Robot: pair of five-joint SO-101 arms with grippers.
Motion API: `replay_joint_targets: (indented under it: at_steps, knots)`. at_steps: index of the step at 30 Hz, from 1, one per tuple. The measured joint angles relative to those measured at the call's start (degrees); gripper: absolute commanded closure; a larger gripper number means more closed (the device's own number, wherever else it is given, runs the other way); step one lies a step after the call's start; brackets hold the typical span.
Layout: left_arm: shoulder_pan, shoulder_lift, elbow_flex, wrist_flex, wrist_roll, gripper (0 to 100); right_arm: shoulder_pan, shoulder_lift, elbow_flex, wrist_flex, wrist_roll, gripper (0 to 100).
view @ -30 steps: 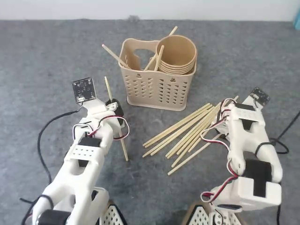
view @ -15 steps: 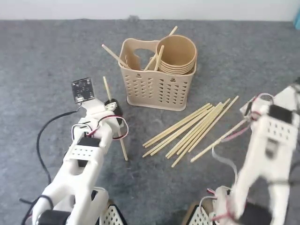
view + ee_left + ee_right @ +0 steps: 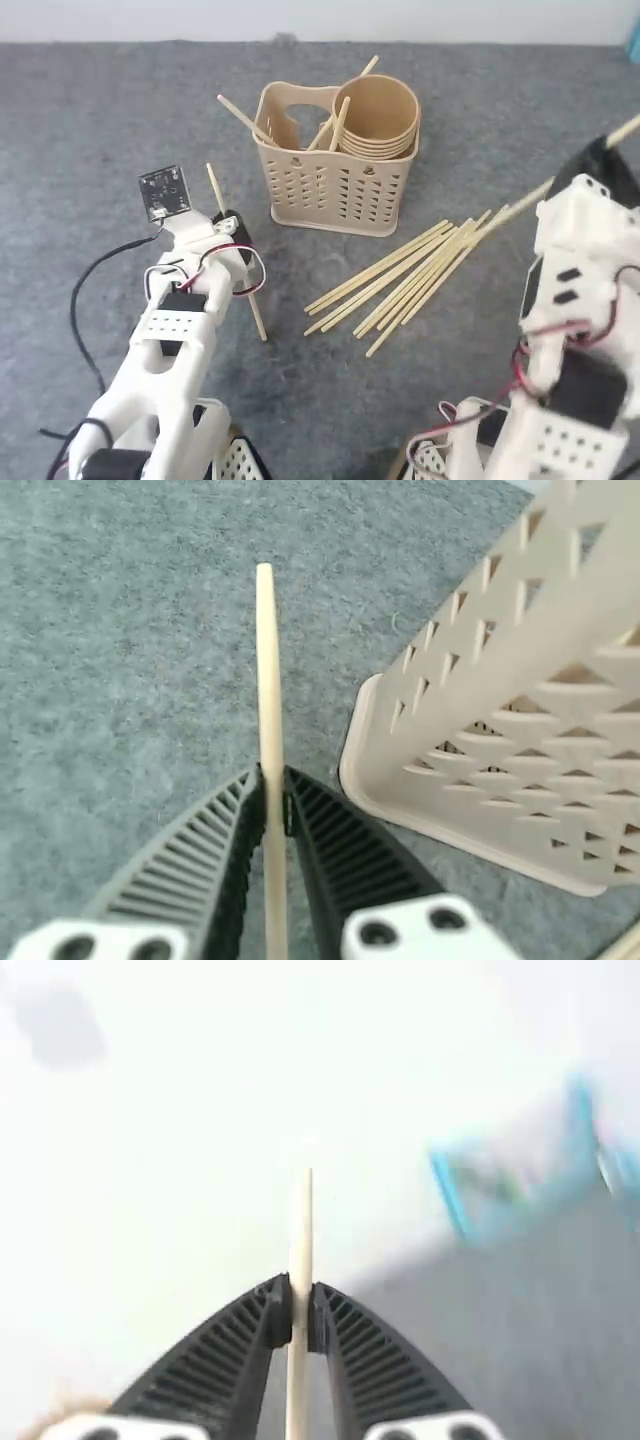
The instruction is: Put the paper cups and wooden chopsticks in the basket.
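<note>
The left gripper [image 3: 272, 780] is closed tight on a chopstick [image 3: 265, 660]. It grips the stick near the middle, so it lies nearly level just beside the basket [image 3: 330, 190]; I think this makes it easy to lift over the rim. The right gripper [image 3: 300, 1295] is clamped on a second chopstick [image 3: 302, 1220], high above the table [image 3: 100, 120], probably for the same reason. The paper cups [image 3: 378, 115] sit stacked inside the basket, while the loose chopsticks [image 3: 400, 280] lie bundled on the table near it.
</note>
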Motion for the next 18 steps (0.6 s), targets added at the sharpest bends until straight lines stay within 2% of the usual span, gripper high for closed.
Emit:
replay_joint_targets:
  at_steps: [7, 14, 18]
  knots:
    - [0.1, 0.0, 0.0, 0.0, 0.0, 99, -7.5, -3.9, -0.1, -19.1, 0.2, 98.9]
    - [0.1, 0.0, 0.0, 0.0, 0.0, 99, -18.1, 0.8, -0.1, -33.5, 0.2, 98.9]
    - [0.1, 0.0, 0.0, 0.0, 0.0, 99, -24.0, 7.0, -0.8, -41.0, 6.1, 98.9]
